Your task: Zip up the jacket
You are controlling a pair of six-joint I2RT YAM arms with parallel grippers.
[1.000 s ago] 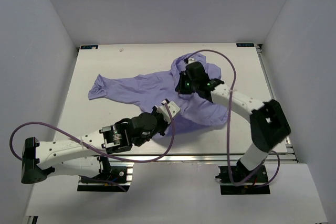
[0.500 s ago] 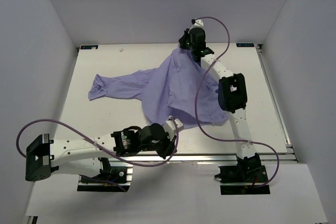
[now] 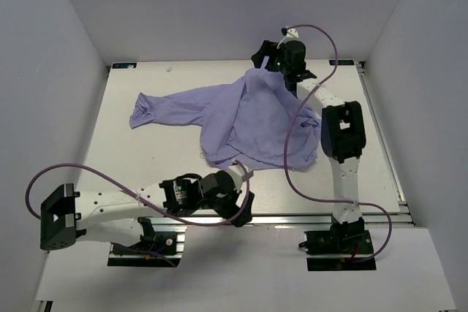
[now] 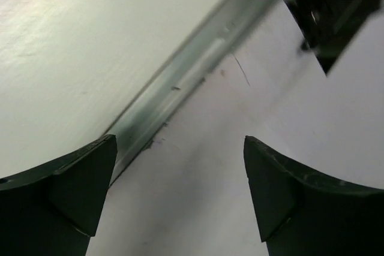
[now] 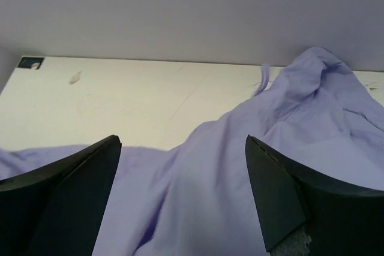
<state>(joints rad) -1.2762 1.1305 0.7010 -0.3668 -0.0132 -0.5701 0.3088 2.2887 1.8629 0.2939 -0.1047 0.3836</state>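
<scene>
A small dark sticker at the far corner of the table carried marks too small to read. The lavender jacket lay crumpled across the far right half of the table, one sleeve trailing left, and its far end rose beneath the right gripper, whose fingers stood wide apart, clamping nothing that could be seen. The left gripper, equally wide and empty, hung over the table's near metal rail, just clear of the jacket's near hem.
</scene>
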